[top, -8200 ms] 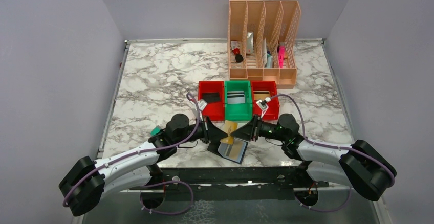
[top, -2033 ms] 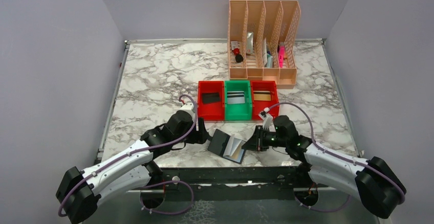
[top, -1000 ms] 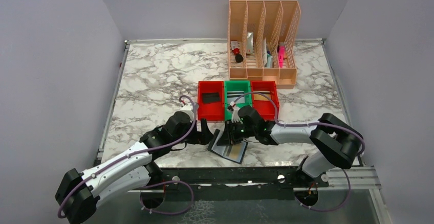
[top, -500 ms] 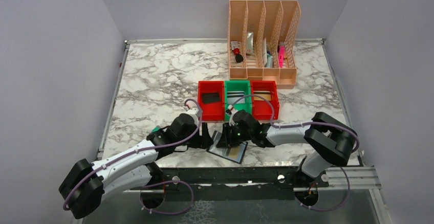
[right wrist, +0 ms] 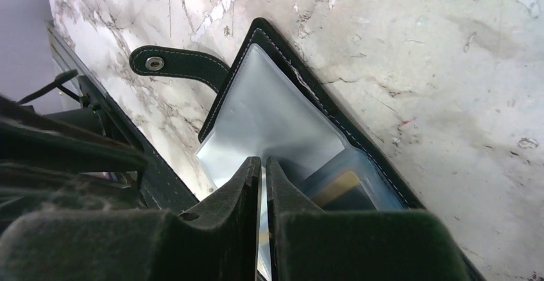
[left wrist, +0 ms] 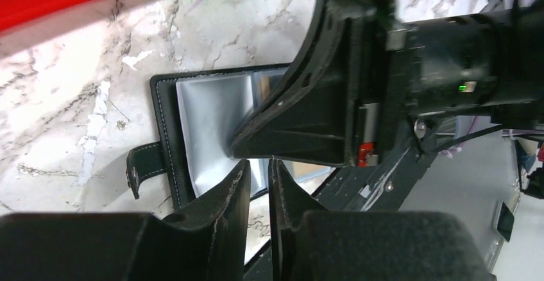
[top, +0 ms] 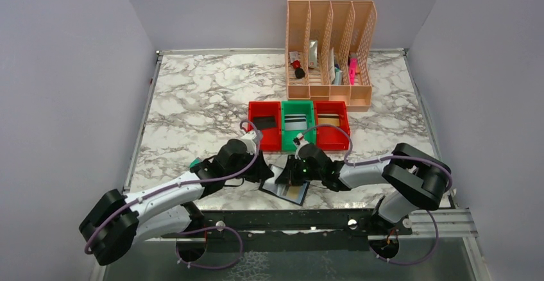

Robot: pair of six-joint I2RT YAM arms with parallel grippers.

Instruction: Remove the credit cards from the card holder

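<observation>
The black card holder lies open on the marble near the front edge, its strap tab pointing away. My right gripper reaches down into the card holder and is shut on a pale silvery leaf that rises between its jaws. Beside it, a gold credit card sits in a blue-grey pocket. My left gripper has closed to a thin slit above the near left edge of the card holder. Just beyond it, the right gripper's finger presses down. In the top view the left gripper and right gripper meet over the holder.
Three small bins stand just behind: a red bin with a black card, a green bin with cards, and a red bin with a gold card. A peach file rack stands further back. The table's front edge runs right in front of the holder.
The left gripper moved in to the holder's left edge and went from wide open to nearly together. The right gripper shifted slightly over the holder and tightened.
</observation>
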